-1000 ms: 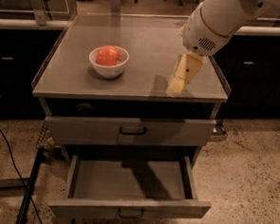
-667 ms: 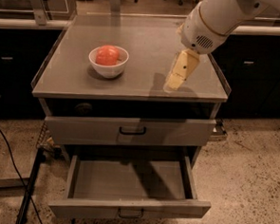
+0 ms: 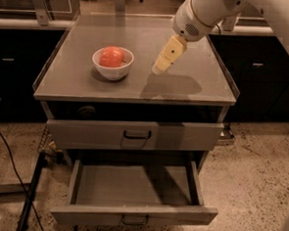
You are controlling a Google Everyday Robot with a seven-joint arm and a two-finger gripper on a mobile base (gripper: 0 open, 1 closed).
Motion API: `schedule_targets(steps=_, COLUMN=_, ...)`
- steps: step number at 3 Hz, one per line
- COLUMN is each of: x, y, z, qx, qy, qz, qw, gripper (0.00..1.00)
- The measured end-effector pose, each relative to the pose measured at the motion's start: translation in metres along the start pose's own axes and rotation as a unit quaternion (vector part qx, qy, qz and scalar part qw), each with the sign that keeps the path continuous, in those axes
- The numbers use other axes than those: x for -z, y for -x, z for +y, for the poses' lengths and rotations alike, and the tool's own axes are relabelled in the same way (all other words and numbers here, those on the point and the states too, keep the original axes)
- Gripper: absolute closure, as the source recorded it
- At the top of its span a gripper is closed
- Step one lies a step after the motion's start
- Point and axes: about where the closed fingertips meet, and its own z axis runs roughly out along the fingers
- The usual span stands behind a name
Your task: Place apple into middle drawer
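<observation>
Round red apple point(image 3: 112, 56) sits in glossy white bowl point(image 3: 113, 73); yellowish pincer point(image 3: 158, 68), grip unclear, hovers beside.

White bowl point(image 3: 112, 74) sits left of centre on the grey bench point(image 3: 200, 89), with the claw point(image 3: 157, 69) hanging just right of it. Underneath, a tall-fronted drawer point(image 3: 187, 137) is closed. Speckled floor point(image 3: 258, 188) all around.

Bowl point(image 3: 113, 72) hides part of the apple point(image 3: 112, 56) — gripper point(image 3: 159, 69) over the tabletop point(image 3: 139, 36), its arm point(image 3: 205, 13) cropped above.
</observation>
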Motion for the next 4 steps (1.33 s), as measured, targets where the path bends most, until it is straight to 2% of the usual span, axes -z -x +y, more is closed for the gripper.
schedule_targets(steps=1, x=-0.019, y=0.023, z=-0.02, qx=0.001, qy=-0.002, qz=-0.019, qw=0.9998, gripper=0.0)
schedule_targets(steps=2, x=-0.035, y=0.045, z=-0.027, qx=0.013, qy=0.004, qz=-0.033, qw=0.9994, gripper=0.0)
schedule_targets(steps=3, x=-0.05, y=0.065, z=-0.025, qx=0.026, qy=0.017, qz=-0.036, qw=0.9989, gripper=0.24)
schedule_targets(steps=4, x=-0.057, y=0.072, z=-0.022, qx=0.03, qy=0.024, qz=-0.035, qw=0.9986, gripper=0.25)
